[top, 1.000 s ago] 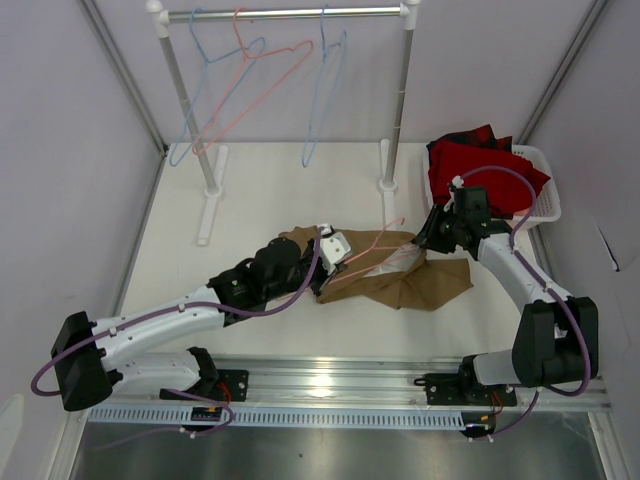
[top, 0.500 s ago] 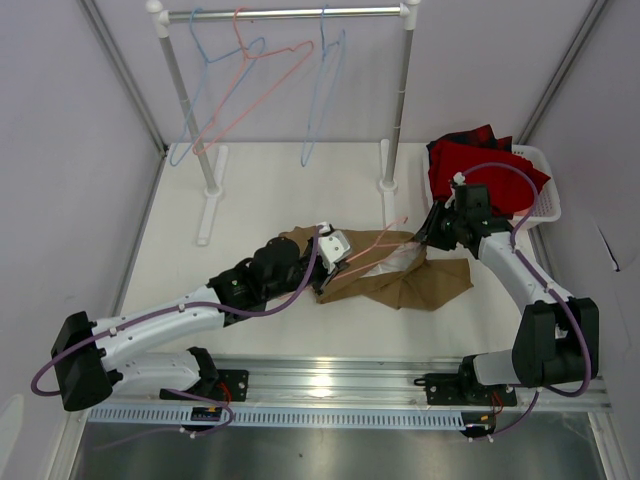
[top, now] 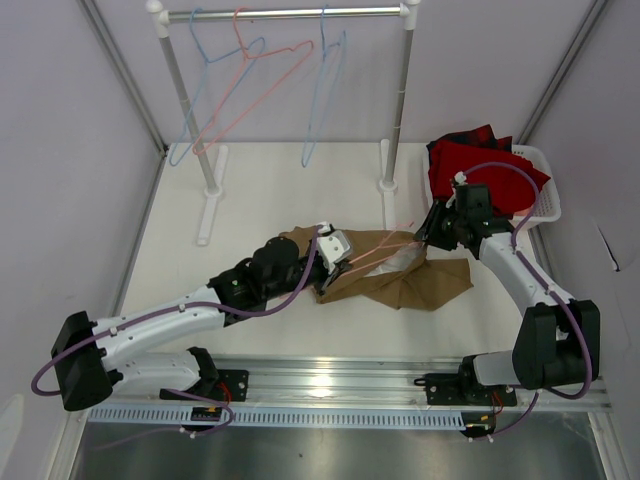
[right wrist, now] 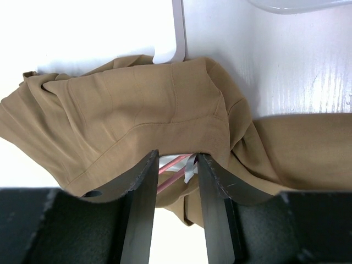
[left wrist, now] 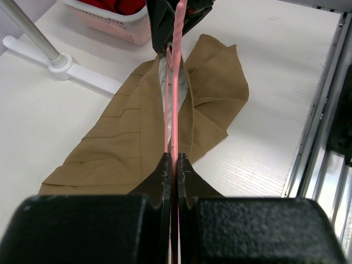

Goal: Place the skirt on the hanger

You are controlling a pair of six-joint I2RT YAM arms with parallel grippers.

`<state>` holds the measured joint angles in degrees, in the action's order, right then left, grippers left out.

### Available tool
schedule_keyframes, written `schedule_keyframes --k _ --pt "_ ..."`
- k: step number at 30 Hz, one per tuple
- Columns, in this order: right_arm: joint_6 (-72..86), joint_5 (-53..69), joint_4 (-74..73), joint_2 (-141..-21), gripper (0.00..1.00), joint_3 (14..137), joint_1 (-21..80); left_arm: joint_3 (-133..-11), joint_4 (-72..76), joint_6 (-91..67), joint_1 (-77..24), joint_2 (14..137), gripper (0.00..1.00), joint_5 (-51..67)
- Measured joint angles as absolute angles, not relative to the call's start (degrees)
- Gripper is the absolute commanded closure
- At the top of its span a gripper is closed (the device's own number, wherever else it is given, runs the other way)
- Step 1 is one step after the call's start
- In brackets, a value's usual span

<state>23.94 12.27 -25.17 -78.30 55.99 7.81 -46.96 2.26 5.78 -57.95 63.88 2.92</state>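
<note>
Left arm reaches forward and low, the black left gripper (left wrist: 171, 160) clamped on the thin salmon-pink wire hanger (left wrist: 174, 110); right arm bends inward, the black right gripper (right wrist: 177, 157) with jaws parted.

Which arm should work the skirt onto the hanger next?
Right. The right gripper stands open at the skirt edge, astride the hanger wire; the left gripper is shut on the hanger, steadying it.
</note>
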Motion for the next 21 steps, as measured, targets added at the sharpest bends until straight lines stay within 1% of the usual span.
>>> schedule_keyframes --k 21 --pt "24.0 11.4 -25.0 -76.7 0.6 56.0 7.8 -46.9 3.4 4.4 -58.0 65.3 1.0 6.3"
